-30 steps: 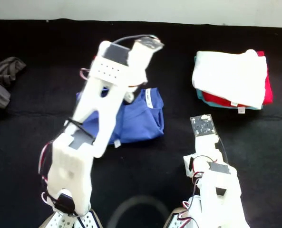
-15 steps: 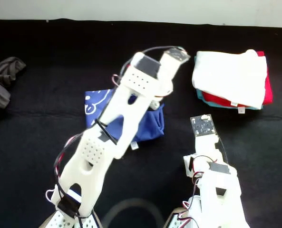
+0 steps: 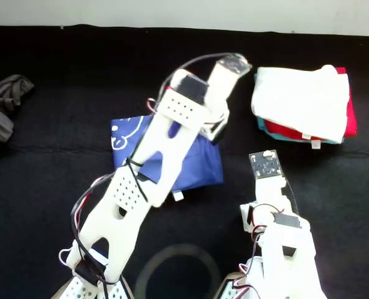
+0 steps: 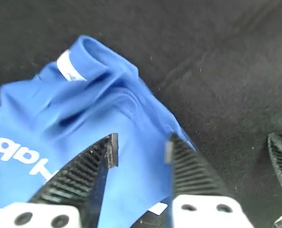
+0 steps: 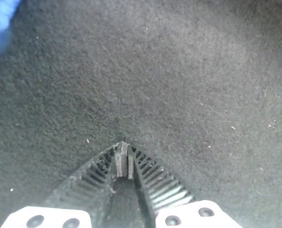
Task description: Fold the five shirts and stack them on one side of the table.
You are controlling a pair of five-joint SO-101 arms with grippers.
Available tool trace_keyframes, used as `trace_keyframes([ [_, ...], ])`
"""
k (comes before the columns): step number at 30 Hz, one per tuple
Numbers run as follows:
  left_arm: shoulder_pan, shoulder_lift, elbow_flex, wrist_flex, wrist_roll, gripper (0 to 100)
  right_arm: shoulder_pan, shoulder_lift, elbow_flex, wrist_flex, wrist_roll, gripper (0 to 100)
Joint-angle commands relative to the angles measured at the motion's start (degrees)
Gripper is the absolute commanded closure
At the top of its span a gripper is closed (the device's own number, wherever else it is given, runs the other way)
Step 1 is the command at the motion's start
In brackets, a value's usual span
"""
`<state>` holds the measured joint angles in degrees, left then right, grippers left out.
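At centre tabletop, black cloth surface: blue shirt lies partly folded, roughly rectangular. Left arm stretches diagonally over it and hides its middle; only the print corner and the near-right part show from above. A small white tag pokes out at its near edge.

Left wrist view: left gripper hangs over the blue shirt, jaws parted to a middling gap, nothing between them but blue cloth lying below. Whether the tips touch the fabric cannot be told. Collar end bunched into a ridge with a white label; white print cut off at the picture's edge. A ribbed black piece is cropped at the opposite edge, not identifiable.

Far right of tabletop: folded stack, white shirt on top, red shirt showing at the side and under the front, a thin teal edge lowest. Layers beneath are mostly covered.

Far left edge: crumpled grey shirt, unfolded, partly cut off by the frame.

Right arm sits near the front, well apart from both stack and blue shirt. Right gripper is closed tip to tip, empty, over bare black cloth; a blurred blue patch in the corner of its wrist view
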<state>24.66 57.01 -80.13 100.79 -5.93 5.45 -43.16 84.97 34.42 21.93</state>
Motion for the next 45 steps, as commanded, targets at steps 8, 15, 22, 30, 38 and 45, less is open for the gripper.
trace_keyframes([
  [8, -1.8, -8.92, 6.2, 0.53, 0.62, 95, 1.98, 0.04, 1.01, -1.45, 0.18, 99.2],
  [15, -6.2, -8.75, 18.68, -3.16, 0.53, 99, 1.98, 0.04, 1.01, -1.45, 0.18, 99.2],
  [22, -10.15, -2.07, 17.8, -12.66, 0.7, 99, 1.98, 0.04, 1.01, -1.45, 0.18, 99.2],
  [30, -5.41, 3.03, 7.34, -15.56, 5.27, 98, 1.98, 0.04, 1.01, -1.45, 0.18, 99.2],
  [38, -2.07, 9.63, 0.4, -21.8, 5.54, 89, 1.98, 0.04, 1.01, -1.54, -1.76, 99.2],
  [45, -3.91, 9.63, -9.45, -18.64, 5.54, 89, 2.07, 0.04, 1.01, -2.42, -3.25, 99.2],
])
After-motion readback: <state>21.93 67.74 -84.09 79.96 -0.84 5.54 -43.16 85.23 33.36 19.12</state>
